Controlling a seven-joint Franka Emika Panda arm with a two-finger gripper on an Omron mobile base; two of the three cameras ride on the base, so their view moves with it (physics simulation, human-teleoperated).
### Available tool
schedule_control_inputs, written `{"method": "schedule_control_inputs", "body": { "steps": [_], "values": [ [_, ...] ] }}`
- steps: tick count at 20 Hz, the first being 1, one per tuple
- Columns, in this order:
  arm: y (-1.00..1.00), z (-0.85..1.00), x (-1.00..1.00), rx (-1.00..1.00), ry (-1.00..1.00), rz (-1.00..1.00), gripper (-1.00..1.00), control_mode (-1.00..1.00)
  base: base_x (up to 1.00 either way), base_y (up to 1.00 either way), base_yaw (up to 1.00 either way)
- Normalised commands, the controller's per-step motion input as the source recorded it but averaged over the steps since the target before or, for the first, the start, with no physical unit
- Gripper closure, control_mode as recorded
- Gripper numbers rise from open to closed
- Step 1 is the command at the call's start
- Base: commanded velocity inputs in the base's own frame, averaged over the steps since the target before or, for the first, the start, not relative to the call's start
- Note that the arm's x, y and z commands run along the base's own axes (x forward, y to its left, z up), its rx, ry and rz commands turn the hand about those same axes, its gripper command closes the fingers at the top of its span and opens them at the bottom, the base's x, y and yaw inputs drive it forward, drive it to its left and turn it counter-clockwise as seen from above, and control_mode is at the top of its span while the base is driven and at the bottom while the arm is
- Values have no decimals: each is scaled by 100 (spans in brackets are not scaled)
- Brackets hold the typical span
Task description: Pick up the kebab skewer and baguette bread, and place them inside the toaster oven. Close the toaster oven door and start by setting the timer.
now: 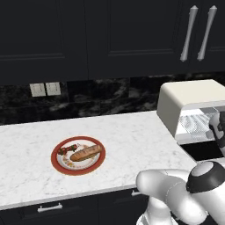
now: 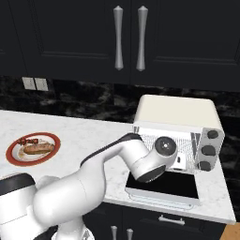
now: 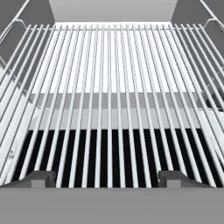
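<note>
Two dark fingertips [image 3: 41,178] rise at the near edge of the hand view, set wide apart with nothing between them — the jaws stand open and hold nothing. Directly ahead of the jaws and under them lies the wire rack [image 3: 109,87], its bright bars running away toward the pale back wall of the toaster oven [image 2: 178,112]. From the right base view the hand sits at the mouth of that cream-white box, and the toaster oven door [image 2: 161,185] lies folded down flat below the jaws, dark glass facing up. Three dark knobs [image 2: 207,150] stand in a column to the right of the jaws; no writing or brand can be read on them.

Well away to the left of the jaws, on the pale marble surface [image 1: 132,136], a red-rimmed plate [image 1: 78,155] carries the baguette bread [image 1: 86,153] and, just beside it, the kebab skewer [image 1: 67,150] — both untouched.
</note>
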Motion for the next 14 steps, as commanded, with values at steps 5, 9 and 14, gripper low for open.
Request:
{"method": "schedule_control_inputs", "body": {
  "steps": [5, 9, 14],
  "values": [
    [-5, -44, -74, 0, 6, 0, -100, -100, 0, 0, 0],
    [-10, 0, -75, 0, 0, -2, -100, -100, 0, 0, 0],
    [17, 50, -48, -2, 0, -9, -100, -100, 0, 0, 0]
  ]
}}
